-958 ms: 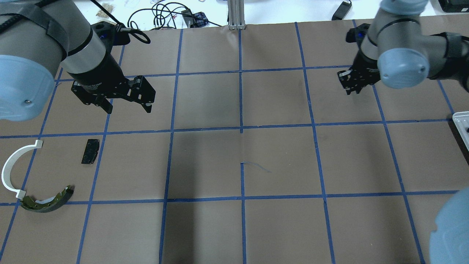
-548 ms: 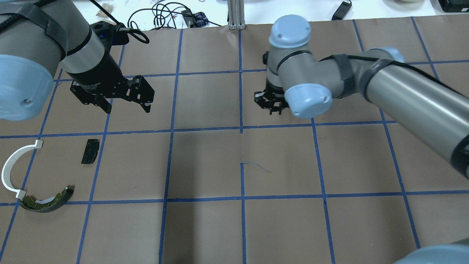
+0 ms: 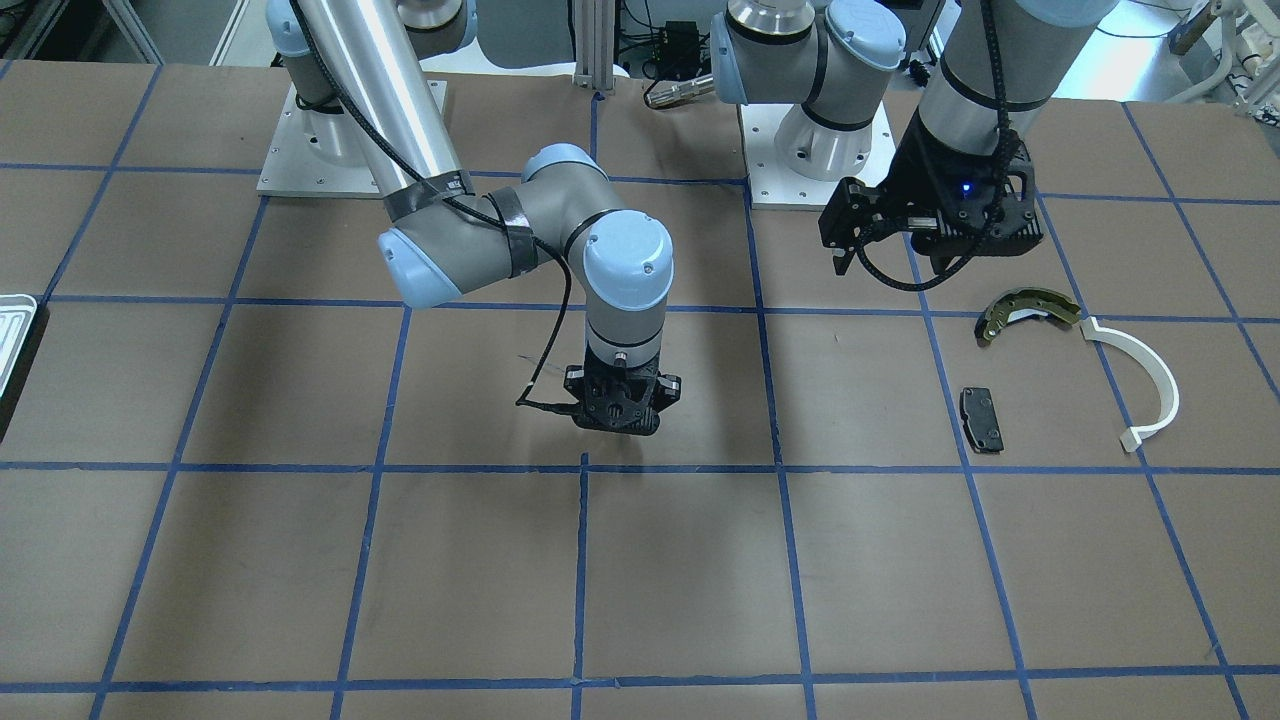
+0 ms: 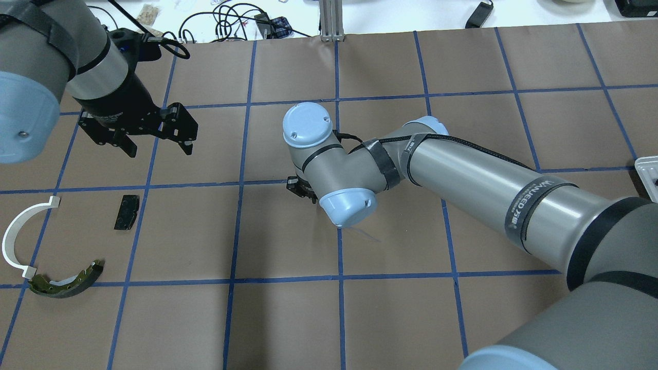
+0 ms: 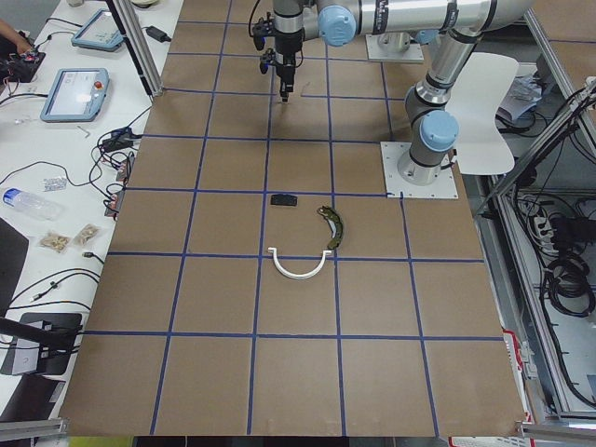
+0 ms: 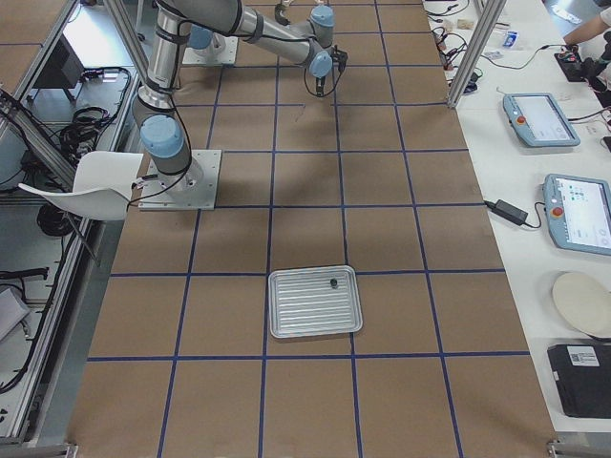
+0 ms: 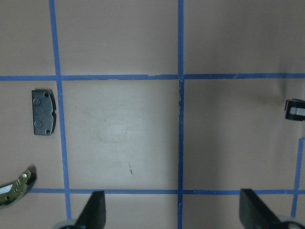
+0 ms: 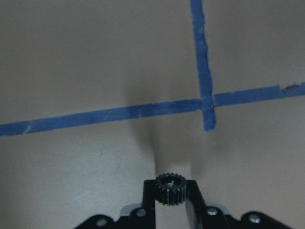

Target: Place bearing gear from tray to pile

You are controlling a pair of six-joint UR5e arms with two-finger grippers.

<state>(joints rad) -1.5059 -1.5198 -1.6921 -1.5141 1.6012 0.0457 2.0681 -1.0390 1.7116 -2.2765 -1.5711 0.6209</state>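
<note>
My right gripper is shut on a small black toothed bearing gear and hangs over the table's middle, mostly hidden under its wrist in the overhead view. The pile lies to the left: a brass-and-black brake shoe, a white plastic arc and a black brake pad. My left gripper is open and empty, above and behind the brake pad. The silver ribbed tray sits far to the right, its edge just showing overhead.
One small dark part remains on the tray. Blue tape lines divide the brown table into squares. Cables and a metal post stand at the far edge, and tablets lie on a side bench.
My right arm has swept from the table's far right to its middle, carrying the gear toward the pile. My left gripper has shifted a little to the left, still open.
</note>
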